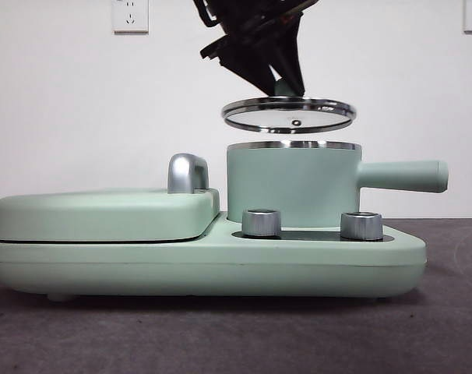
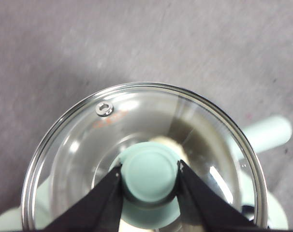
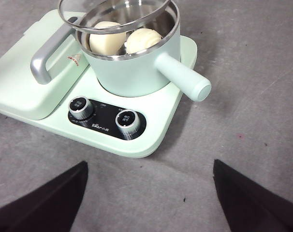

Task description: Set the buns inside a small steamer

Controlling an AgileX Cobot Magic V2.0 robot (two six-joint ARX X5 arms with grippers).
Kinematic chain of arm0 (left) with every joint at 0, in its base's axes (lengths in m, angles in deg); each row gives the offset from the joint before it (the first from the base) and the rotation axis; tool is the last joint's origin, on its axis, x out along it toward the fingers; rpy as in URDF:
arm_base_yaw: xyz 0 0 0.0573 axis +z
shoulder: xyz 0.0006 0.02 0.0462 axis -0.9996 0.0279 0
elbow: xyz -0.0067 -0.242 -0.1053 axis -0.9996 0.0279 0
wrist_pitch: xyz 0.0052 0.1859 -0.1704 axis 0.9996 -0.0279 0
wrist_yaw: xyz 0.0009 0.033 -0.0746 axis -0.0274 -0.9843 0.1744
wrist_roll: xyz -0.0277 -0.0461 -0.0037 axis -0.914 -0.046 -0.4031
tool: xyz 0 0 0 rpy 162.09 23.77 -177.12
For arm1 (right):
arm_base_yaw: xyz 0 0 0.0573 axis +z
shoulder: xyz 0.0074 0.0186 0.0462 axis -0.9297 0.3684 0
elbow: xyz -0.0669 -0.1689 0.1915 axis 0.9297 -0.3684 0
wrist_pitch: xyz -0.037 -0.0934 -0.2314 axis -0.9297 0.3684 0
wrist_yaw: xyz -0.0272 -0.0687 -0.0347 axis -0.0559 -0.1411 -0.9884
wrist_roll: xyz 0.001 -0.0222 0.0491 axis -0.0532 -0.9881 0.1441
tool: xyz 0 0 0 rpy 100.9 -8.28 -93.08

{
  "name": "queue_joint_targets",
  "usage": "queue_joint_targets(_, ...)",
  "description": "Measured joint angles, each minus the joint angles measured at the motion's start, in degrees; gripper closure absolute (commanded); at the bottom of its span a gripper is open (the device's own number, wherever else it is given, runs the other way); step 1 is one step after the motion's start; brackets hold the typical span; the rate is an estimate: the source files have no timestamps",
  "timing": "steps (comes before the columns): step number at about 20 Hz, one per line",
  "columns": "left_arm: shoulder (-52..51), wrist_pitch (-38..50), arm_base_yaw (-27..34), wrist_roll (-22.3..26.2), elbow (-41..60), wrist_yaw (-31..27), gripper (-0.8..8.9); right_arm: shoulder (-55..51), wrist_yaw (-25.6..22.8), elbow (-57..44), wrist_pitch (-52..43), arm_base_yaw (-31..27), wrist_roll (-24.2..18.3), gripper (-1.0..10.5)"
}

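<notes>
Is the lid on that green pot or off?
Off: the left pincer holds the lid by its knob above the small steamer, with a gap showing.

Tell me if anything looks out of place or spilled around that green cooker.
Nothing spilled or damaged. The glass lid isn't on the small steamer; the left tool holds it by its knob just above the rim. Both buns sit inside the pot.

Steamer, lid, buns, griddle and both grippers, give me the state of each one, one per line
small steamer: uncovered, seated on the cooker base.
glass lid: lifted, hanging above the steamer rim.
smooth bun: inside the steamer.
ridged bun: inside the steamer, beside the smooth one.
griddle: closed.
left gripper: shut on the lid's knob.
right gripper: open, holding nothing, away from the cooker.
</notes>
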Motion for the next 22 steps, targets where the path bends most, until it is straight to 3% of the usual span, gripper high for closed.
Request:
queue_joint_targets(16, 3.96, 0.11, -0.26, 0.22, -0.02, -0.17, 7.91, 0.0, -1.03, 0.0, 0.0, 0.0, 0.0, 5.3)
queue_joint_targets(17, 3.96, -0.15, -0.26, 0.24, -0.07, -0.17, 7.56, 0.0, -1.03, 0.0, 0.0, 0.0, -0.02, 5.3)
queue_joint_targets(18, 3.96, -0.24, -0.26, 0.37, -0.09, -0.17, 6.61, 0.0, -1.03, 0.0, 0.0, 0.0, -0.02, 5.3)
queue_joint_targets(20, 3.98, -0.17, -0.26, 0.11, -0.09, 0.02, 4.0, 0.0, -1.03, 0.0, 0.0, 0.0, -0.02, 5.3)
queue_joint_targets(22, 4.07, -0.37, -0.28, -0.31, -0.48, 0.02, 3.03, 0.0, -1.03, 0.0, 0.0, 0.0, -0.02, 5.3)
